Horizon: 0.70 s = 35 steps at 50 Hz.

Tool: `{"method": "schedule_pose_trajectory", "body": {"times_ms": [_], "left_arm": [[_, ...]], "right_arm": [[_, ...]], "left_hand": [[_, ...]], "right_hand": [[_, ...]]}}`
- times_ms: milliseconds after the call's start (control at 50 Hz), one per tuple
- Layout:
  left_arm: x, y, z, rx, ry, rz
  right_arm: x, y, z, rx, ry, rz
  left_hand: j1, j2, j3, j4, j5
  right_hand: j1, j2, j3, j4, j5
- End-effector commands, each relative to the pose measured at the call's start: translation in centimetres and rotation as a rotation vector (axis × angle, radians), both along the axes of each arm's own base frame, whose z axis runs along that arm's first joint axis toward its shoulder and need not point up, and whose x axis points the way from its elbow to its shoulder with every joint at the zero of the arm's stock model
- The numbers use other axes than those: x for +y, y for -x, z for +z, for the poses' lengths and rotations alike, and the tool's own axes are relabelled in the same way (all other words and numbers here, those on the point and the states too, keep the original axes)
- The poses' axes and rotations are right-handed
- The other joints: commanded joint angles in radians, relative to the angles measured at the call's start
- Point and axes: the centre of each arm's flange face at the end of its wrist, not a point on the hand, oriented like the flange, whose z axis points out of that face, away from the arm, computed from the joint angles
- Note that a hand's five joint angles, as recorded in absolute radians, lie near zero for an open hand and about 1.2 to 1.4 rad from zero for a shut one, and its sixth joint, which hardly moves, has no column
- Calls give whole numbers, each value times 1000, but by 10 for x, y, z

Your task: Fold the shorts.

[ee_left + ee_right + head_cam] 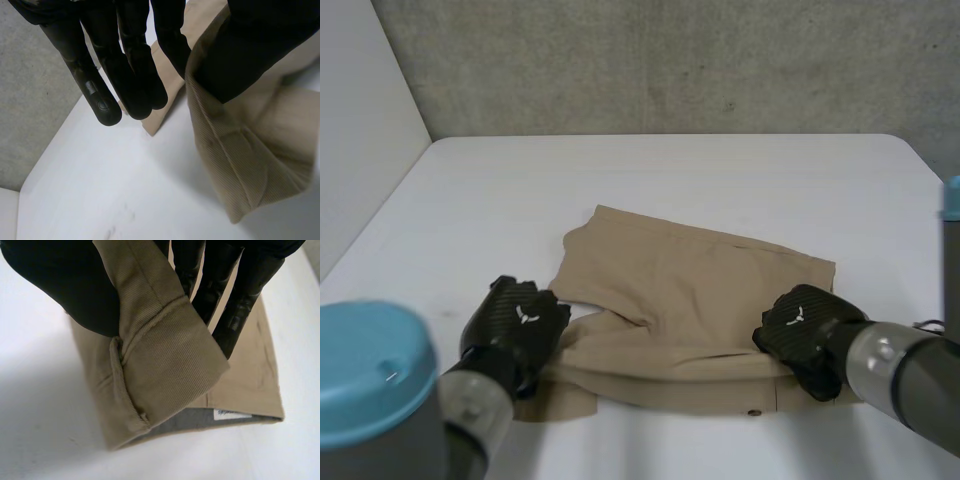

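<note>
Tan shorts (690,290) lie partly folded in the middle of the white table (670,170). My left hand (515,325) is at their near left corner, a leg hem. There the cloth (250,150) hangs pinched between thumb (250,45) and straight fingers (130,75), a little above the table. My right hand (800,330) is at the near right end, by the waistband. Its thumb (50,285) and fingers (240,300) pinch a lifted waistband corner (165,360), which shows a belt loop.
A grey concrete wall stands behind the table and a pale wall (360,120) at the left. Bare table lies beyond the shorts and on both sides. The waistband's grey lining with a white label (227,413) faces the right side.
</note>
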Motion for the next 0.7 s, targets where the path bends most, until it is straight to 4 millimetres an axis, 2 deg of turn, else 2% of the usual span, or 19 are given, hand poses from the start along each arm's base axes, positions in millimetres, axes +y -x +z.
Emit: {"method": "schedule_pose_trajectory", "body": {"times_ms": [20,40,80,100,120,140,160,180,200,240,260,280,360,420,500,560,580,640,700], "left_arm": [[-59,30,9,83,154,36],[-79,37,15,87,227,40],[-99,44,25,92,322,37],[-109,48,32,94,378,33],[-129,55,49,101,499,26],[-137,59,61,114,566,21],[-142,65,74,130,641,8],[-145,71,89,149,716,-5],[-151,80,119,186,869,-23],[-153,86,152,239,1013,-33],[-153,87,170,266,1081,-30],[-152,88,196,326,1182,-27],[-148,85,228,424,1256,-19],[-149,82,231,466,1240,-24],[-149,77,214,488,1136,-8],[-149,72,188,467,1018,13],[-149,71,180,463,988,16],[-147,67,143,444,860,15],[-141,63,105,428,737,5]], "right_arm": [[-50,-13,-6,23,109,-70],[-67,-20,1,-2,176,-87],[-86,-27,11,-41,255,-105],[-107,-35,25,-88,353,-118],[-117,-39,34,-113,407,-122],[-126,-44,45,-143,466,-126],[-136,-47,57,-176,528,-131],[-151,-54,85,-244,656,-140],[-157,-57,101,-281,726,-142],[-165,-60,132,-357,864,-149],[-169,-62,160,-426,987,-153],[-170,-62,172,-457,1046,-154],[-164,-61,216,-578,1256,-160],[-156,-61,221,-617,1287,-151],[-154,-60,199,-614,1208,-143],[-154,-59,180,-603,1146,-147],[-154,-60,165,-588,1101,-147],[-153,-60,142,-555,1038,-147],[-151,-59,101,-497,935,-148]], "left_hand": [[248,197,201,193,235],[248,197,201,193,235],[248,197,201,193,235],[248,197,201,193,235],[248,197,201,193,235],[248,197,201,193,235],[248,197,201,193,235],[248,197,201,193,235],[248,197,201,193,235],[248,197,201,193,235],[248,197,201,193,235],[248,197,201,193,235],[248,197,201,193,235],[248,197,201,193,235],[248,197,201,193,235],[248,197,201,193,235],[248,197,201,193,235],[248,197,201,193,235],[248,197,201,193,235]], "right_hand": [[422,214,214,205,232],[422,214,214,205,232],[422,214,214,205,232],[422,214,214,205,232],[422,214,214,205,232],[422,214,214,205,232],[422,214,214,205,232],[422,214,214,205,232],[422,214,214,205,232],[422,214,214,205,232],[422,214,214,205,232],[422,214,214,205,232],[422,214,214,205,232],[422,214,214,205,232],[422,214,214,205,232],[422,214,214,205,232],[422,214,214,205,232],[422,214,214,205,232],[422,214,214,205,232]]}}
